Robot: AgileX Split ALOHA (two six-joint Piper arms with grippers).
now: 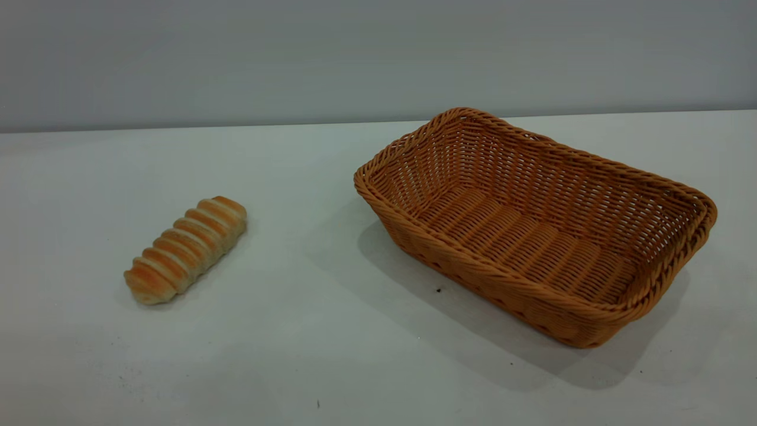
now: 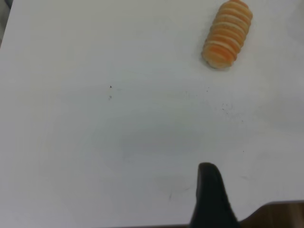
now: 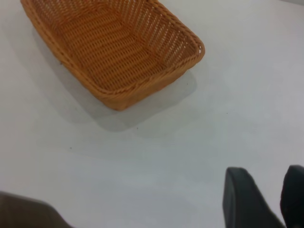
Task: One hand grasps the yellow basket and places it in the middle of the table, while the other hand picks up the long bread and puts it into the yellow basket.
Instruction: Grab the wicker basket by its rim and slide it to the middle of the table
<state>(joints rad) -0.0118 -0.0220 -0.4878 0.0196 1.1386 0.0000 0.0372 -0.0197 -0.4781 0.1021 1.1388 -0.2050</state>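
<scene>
While nothing on the bench [image 1: 307, 331] has been gripped, I judge the task to be at its very start: both steps are left to do.

The yellow basket [image 1: 535, 225] sits empty toward the right arm's side of the bench rather than in the middle, skewed so that one corner points toward the exterior camera. From the right wrist view it lies well ahead of the right gripper [image 3: 270, 202], with bare bench between them. That gripper's two dark fingers stand slightly apart with nothing between them, so I read it as open. I reckon it has to reach the braided rim, take hold and shift the basket to the middle.

The long bread [image 1: 185, 249] lies on its side on the left arm's half, well apart from the basket. In the left wrist view it is far ahead of the left gripper [image 2: 213, 199] and off to one side, untouched. I would pick it up only after the basket is placed.

As for what I cannot make out: neither arm shows in the exterior view, so I have only the wrist views for them. Just one dark finger of the left gripper is in frame, the other cut off, so I cannot tell whether it is open or closed. The lower parts of the right gripper's fingers run out of frame too. A brown shape at the left wrist view's edge is unclear to me.
</scene>
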